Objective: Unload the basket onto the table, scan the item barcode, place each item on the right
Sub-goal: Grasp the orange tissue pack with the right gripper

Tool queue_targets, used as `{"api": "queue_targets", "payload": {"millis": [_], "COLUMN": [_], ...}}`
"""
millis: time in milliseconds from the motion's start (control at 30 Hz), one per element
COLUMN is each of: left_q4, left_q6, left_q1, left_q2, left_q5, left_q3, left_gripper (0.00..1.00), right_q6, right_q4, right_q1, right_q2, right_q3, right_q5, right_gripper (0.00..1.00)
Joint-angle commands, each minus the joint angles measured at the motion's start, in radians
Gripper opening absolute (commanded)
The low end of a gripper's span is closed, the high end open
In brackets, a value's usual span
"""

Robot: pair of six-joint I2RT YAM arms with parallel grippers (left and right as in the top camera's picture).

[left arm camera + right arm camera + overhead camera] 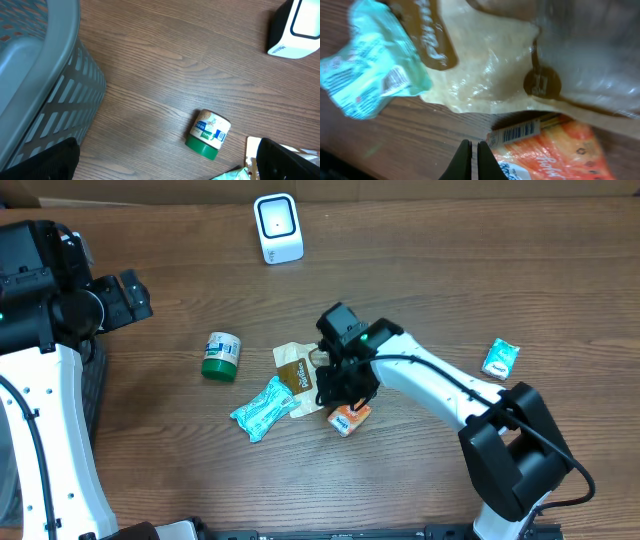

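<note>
A white barcode scanner [277, 227] stands at the table's far edge. My right gripper [338, 395] hangs low over a pile of items mid-table. It is shut with nothing between its fingers [474, 152], just left of an orange packet [555, 150] whose barcode strip [517, 132] faces up. The orange packet [350, 419] lies partly under a beige and brown pouch [295, 370]. A teal packet [263, 408] touches the pouch on the left. My left gripper [130, 298] stands wide open at the far left, holding nothing.
A green-lidded jar [221, 356] lies on its side left of the pile, and shows in the left wrist view [209, 134]. Another teal packet [500, 359] sits at the right. A grey slatted basket [45, 80] stands at the table's left edge.
</note>
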Motion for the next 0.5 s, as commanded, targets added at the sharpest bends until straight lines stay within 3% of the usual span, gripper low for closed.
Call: {"api": "queue_targets", "payload": {"millis": [0,267,467], "left_q4": [0.003,0.003,0.003], "left_q6": [0.005,0.005,0.005], "left_q1": [0.0,0.0,0.0], "left_q2": [-0.016,-0.016,-0.016], "left_q5": [-0.005,-0.005,-0.005], "left_q3": [-0.002,-0.002,-0.002], "left_gripper": [0.99,0.99,1.0], "right_q6": [0.179,0.231,0.119], "right_q4": [0.037,0.01,-0.156], "right_q1": [0.011,0.011,-0.024], "right_q2": [-0.01,-0.01,-0.01], "right_q3": [-0.055,-0.076,-0.076], "right_q5": [0.01,0.009,0.043], "right_gripper": [0.04,0.04,0.04]}}
